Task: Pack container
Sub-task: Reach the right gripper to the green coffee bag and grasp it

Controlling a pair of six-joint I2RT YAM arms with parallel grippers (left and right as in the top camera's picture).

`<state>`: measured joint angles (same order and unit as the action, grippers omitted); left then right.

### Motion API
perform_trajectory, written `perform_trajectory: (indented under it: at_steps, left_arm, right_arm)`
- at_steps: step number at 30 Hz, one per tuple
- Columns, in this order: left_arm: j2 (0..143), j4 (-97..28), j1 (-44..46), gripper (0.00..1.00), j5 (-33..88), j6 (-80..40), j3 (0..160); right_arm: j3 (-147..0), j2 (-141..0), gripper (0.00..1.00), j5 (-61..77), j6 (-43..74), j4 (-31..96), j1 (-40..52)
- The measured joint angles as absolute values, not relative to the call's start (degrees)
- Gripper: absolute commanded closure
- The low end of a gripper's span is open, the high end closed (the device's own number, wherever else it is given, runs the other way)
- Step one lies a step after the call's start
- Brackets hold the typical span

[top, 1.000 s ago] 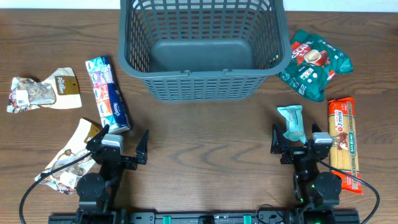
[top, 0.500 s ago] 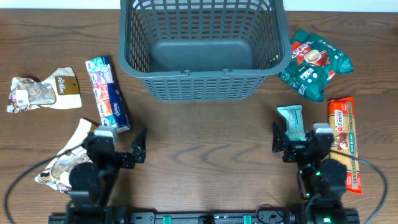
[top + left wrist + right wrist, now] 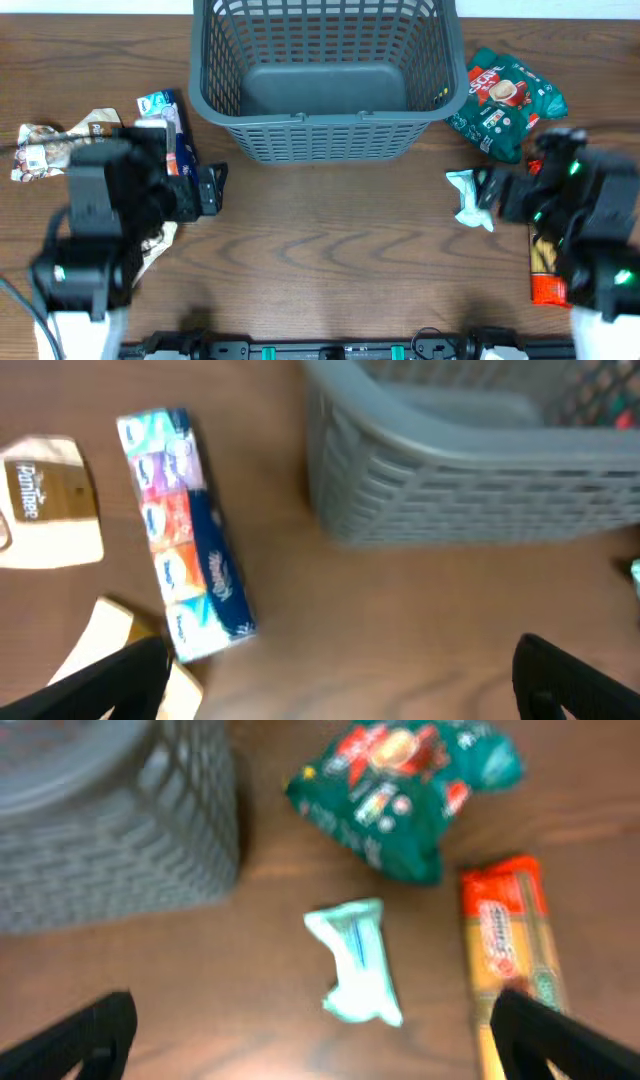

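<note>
The container, a large dark grey lattice basket (image 3: 320, 140), stands empty at the back middle; it also shows in the left wrist view (image 3: 480, 500) and the right wrist view (image 3: 110, 850). My left gripper (image 3: 205, 188) is open and empty, raised above the table right of a multicoloured tissue pack (image 3: 185, 575); its fingers (image 3: 340, 690) span bare wood. My right gripper (image 3: 490, 190) is open and empty, its fingers (image 3: 320, 1040) high above a small teal packet (image 3: 355, 960), which also shows overhead (image 3: 465, 195).
A green snack bag (image 3: 505, 100) lies right of the basket. An orange pasta packet (image 3: 505, 940) lies at the right, partly under my right arm. A brown-and-white packet (image 3: 50, 150) lies at the far left. Another pale packet (image 3: 100, 640) lies under my left arm.
Both arms have lifted from near the front edge and moved toward the basket. The left arm now hides part of the tissue pack, the right hides most of the pasta packet.
</note>
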<state>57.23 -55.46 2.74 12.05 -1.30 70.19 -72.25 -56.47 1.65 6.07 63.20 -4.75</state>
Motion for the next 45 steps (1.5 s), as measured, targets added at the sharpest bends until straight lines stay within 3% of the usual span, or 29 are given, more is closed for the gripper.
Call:
perform_trajectory:
  at_steps: [4, 8, 30, 45]
  left_arm:
    - [64.1, -63.4, 2.7, 0.01, 12.1, 0.8, 78.4]
    - [67.4, -65.6, 2.8, 0.01, 10.3, 1.9, 80.9]
    - [68.1, -67.2, 2.8, 0.01, 3.5, 6.5, 80.9]
    - [68.1, -67.7, 2.8, 0.01, 2.6, 6.7, 80.9]
  right_arm:
    - [-87.7, -66.9, 0.01, 1.5, 6.2, 76.6, -8.0]
    - [-96.8, -75.8, 0.01, 1.5, 6.4, 80.6, -10.0]
    - [-98.5, -98.7, 0.01, 5.5, 7.3, 65.9, -11.2]
    - [-98.5, -105.8, 0.01, 6.2, 8.2, 55.8, -13.6]
